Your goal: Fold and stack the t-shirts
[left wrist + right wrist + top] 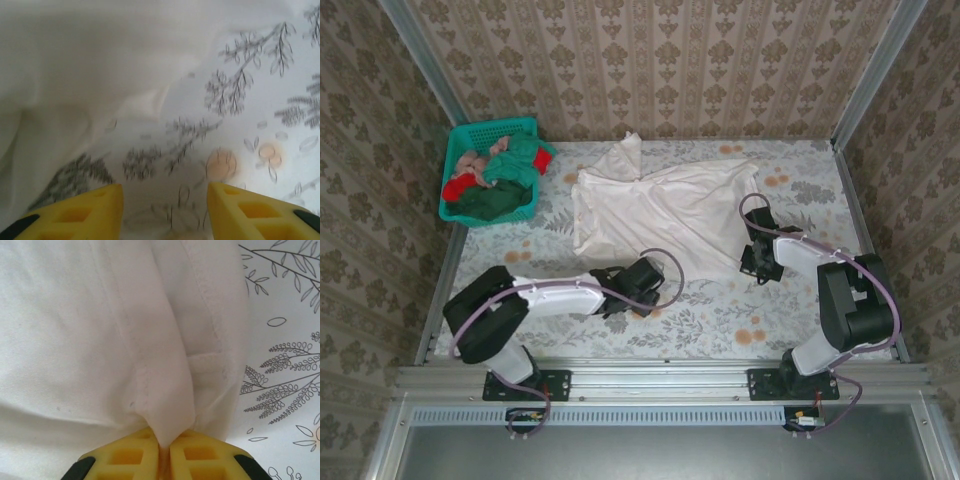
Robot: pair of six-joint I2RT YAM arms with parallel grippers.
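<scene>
1. Pinching a fold of the large plain white cloth t-shirt, the right gripper has its yellow jaws pressed together on the cloth. A stitched hem runs up out of the pinch.
2. On the left gripper the yellow jaws stand apart with nothing between them except the pale floral-printed table cover. The white shirt's edge lies ahead and to their left.
3. Hard to read:
   - The left wrist view is blurred, so I can't tell whether the left-hand finger touches the shirt edge.
   - Both wrist views cut the fingers off at the bottom edge.
   - From the top camera, each wrist body hides its own fingertips.
4. The top view adds the shirt's layout. It is spread crumpled mid-table, with one sleeve pointing at the far wall. The right gripper sits at its near-right edge and the left gripper at its near hem.
5. The top view also gives the teal plastic lattice basket in the far-left corner. It holds tangled dark green cloth, red cloth and pale pink cloth.
6. Counts: two arms, one white shirt on the table, one basket. The garments in the basket are too bunched to count, though three colours are distinct.
</scene>
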